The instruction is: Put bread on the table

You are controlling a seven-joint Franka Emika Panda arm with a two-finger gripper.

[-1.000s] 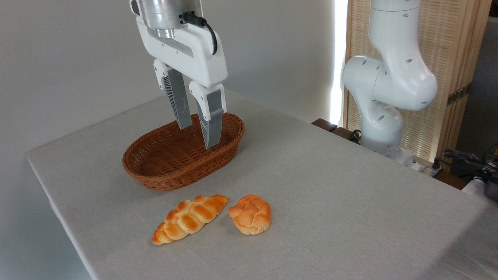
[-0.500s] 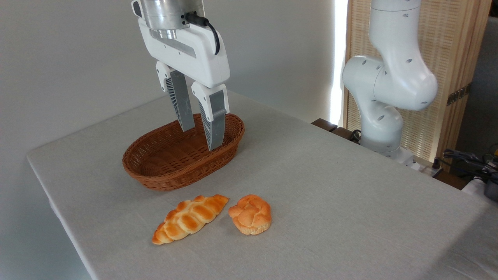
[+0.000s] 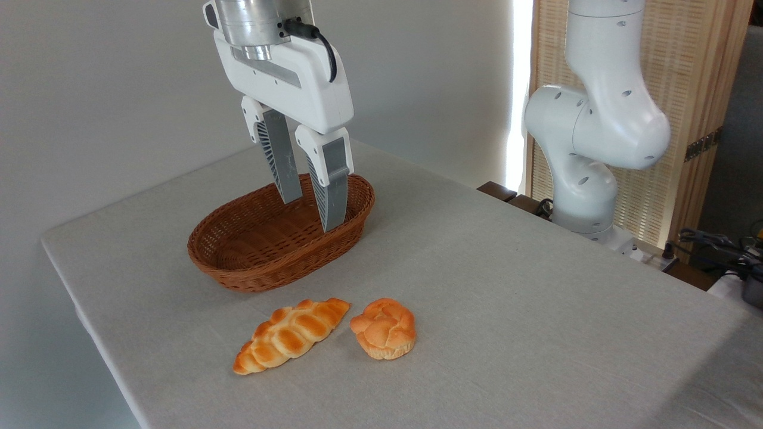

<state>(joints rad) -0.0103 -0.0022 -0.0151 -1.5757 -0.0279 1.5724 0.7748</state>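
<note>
The bread [image 3: 384,329], a small round knotted bun, golden-orange, rests on the grey-beige table [image 3: 506,286] near its front. Well above and behind it, my gripper [image 3: 313,213] hangs over the brown wicker basket [image 3: 280,235]. Its two grey fingers are spread apart and hold nothing. The basket looks empty inside.
A longer braided loaf [image 3: 290,335] lies on the cloth just left of the bun, almost touching it. The arm's white base [image 3: 587,125] stands off the table's right back edge, with cables [image 3: 715,244] and a wooden screen behind it.
The gripper has drifted slightly to the right over the basket. Both breads have stayed where they were.
</note>
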